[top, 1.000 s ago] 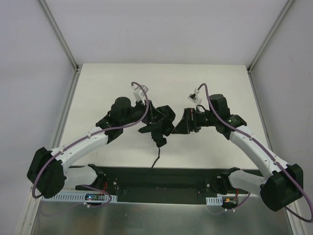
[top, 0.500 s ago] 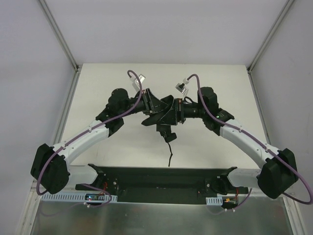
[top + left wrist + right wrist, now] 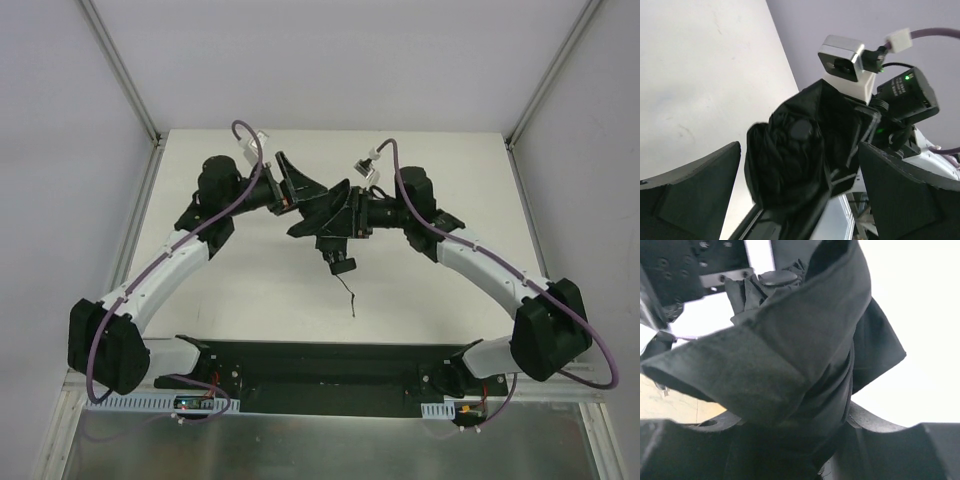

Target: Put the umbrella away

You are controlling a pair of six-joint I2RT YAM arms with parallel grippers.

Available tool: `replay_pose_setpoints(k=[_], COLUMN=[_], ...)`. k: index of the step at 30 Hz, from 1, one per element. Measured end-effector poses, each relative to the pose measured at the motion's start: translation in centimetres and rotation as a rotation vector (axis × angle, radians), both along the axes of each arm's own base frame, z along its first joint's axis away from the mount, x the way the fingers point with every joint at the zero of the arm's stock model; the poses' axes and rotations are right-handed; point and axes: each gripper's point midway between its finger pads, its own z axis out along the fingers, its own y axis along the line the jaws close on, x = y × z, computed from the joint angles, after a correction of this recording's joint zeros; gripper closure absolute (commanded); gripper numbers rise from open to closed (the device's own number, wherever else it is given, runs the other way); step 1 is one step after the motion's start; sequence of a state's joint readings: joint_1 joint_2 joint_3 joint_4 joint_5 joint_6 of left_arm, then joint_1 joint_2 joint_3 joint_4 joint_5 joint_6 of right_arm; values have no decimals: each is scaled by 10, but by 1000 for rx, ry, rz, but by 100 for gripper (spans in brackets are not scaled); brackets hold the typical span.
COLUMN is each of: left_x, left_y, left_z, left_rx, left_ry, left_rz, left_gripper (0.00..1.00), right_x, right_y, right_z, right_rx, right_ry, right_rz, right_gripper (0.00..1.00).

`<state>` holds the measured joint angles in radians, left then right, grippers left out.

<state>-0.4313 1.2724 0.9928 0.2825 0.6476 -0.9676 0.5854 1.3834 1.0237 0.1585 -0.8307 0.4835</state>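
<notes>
The umbrella (image 3: 328, 212) is a black folded bundle held above the white table (image 3: 240, 290) between the two arms, its small handle (image 3: 342, 263) and thin cord (image 3: 351, 297) hanging toward the near edge. My right gripper (image 3: 348, 212) is shut on the canopy from the right; in the right wrist view the matte fabric (image 3: 790, 340) fills the gap between the fingers of this gripper (image 3: 805, 440). My left gripper (image 3: 306, 200) stands open on the left side. Its fingers (image 3: 695, 185) flank the umbrella's folded end (image 3: 790, 160) without touching it.
The black base plate (image 3: 320, 365) of both arms runs along the near edge. Metal frame posts (image 3: 120, 70) rise at the table's far corners. The right arm's wrist camera (image 3: 842, 62) sits close above the umbrella in the left wrist view.
My left gripper opened wide and let go of the umbrella. The right gripper moved in from the right and closed on the canopy. Both arms shifted toward the far side.
</notes>
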Motion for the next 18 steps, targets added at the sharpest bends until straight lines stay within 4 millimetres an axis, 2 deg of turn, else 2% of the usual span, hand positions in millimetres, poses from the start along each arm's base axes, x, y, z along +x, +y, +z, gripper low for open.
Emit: replay_pose_setpoints(k=[2,6,9,11,14,18], left_x=[8,23,28,25,15,2], left_y=[17,66,100,109,109,106], left_z=[1,1,-6,-9,-16,-28], left_rx=[22,87,153,183,210,236], left_ry=[-1,17,44,52,71,84], left_rz=[44,193,307,331,316,281], left_gripper=[1,1,1,2,2,2], right_x=[10,41,85,127,191,282], right_y=[-2,-16,-40,-68,-121,-207], right_z=[-8,-23,-36,-50,-79,-128], right_rx=[-8,-26,-51,-79,-126,-189], right_ry=[29,90,141,178,243,321], right_rz=[-23,-106,-244,-377,-587,-852], right_gripper=[83,77,76,76,75,71])
